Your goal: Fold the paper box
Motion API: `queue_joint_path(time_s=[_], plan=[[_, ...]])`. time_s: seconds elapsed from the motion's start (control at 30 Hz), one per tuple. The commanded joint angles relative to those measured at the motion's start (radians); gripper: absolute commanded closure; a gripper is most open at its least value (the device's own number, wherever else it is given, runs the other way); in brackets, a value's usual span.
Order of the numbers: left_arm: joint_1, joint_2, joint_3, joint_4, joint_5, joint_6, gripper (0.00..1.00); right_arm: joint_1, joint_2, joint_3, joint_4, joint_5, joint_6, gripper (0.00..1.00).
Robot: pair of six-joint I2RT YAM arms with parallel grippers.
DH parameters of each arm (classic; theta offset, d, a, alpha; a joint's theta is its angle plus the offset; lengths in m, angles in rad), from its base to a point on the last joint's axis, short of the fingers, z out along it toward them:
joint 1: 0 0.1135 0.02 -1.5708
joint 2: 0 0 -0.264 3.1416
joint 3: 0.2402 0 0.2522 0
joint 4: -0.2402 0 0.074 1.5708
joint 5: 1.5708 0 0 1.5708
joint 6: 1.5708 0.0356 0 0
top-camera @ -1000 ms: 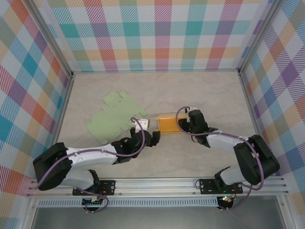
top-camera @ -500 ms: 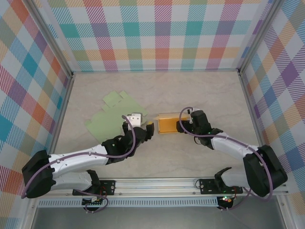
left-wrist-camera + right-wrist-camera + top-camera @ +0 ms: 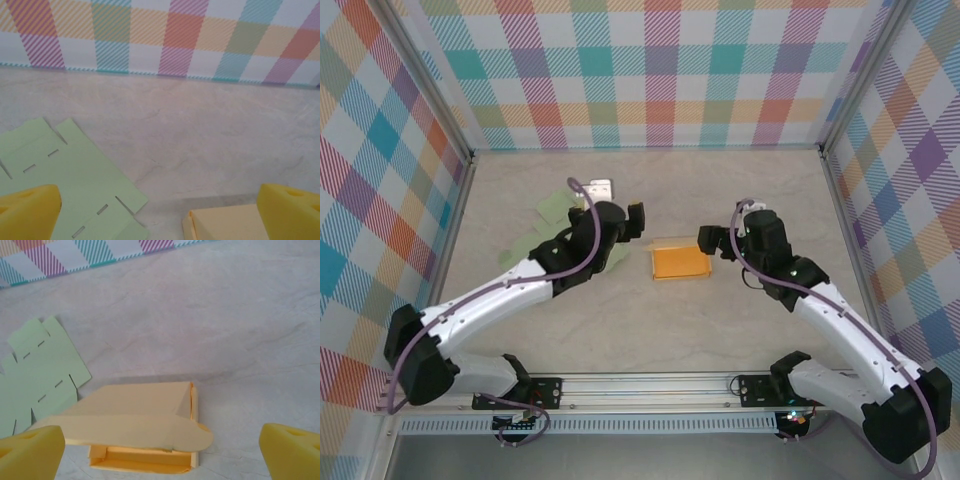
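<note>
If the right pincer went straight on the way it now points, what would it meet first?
The orange-yellow folded paper box: it lies dead ahead of the open right pincer, its rounded flap nearest. Depth is unclear, but nothing seems to stand between them.

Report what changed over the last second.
Both grippers backed off the folded orange paper box: the left gripper swung toward the far side, above the flat green paper sheet; the right gripper withdrew rightward. Both opened wider and hold nothing. Box and sheet stayed put.
</note>
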Motion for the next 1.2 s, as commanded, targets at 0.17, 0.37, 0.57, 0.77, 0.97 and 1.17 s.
queue_joint_path(time_s=[0.17,0.37,0.57,0.77,0.97,1.17], plan=[[0.021,0.222,0.165,-0.093,0.159,0.023,0.0,-0.035,0.281,0.276,-0.272,0.029,0.041,0.0],[0.05,0.334,0.211,-0.1,0.241,-0.007,0.0,-0.1,0.401,0.309,-0.279,-0.06,0.061,0.0],[0.057,0.39,0.216,-0.112,0.274,-0.023,0.0,-0.127,0.442,0.276,-0.255,-0.139,0.056,0.0],[0.057,0.416,0.176,-0.117,0.297,-0.055,0.03,-0.132,0.451,0.224,-0.234,-0.168,0.048,0.0],[0.058,0.417,0.12,-0.112,0.315,-0.081,0.05,-0.133,0.459,0.169,-0.22,-0.186,0.051,0.0],[0.056,0.411,0.06,-0.103,0.328,-0.102,0.1,-0.133,0.462,0.117,-0.194,-0.203,0.06,0.0]])
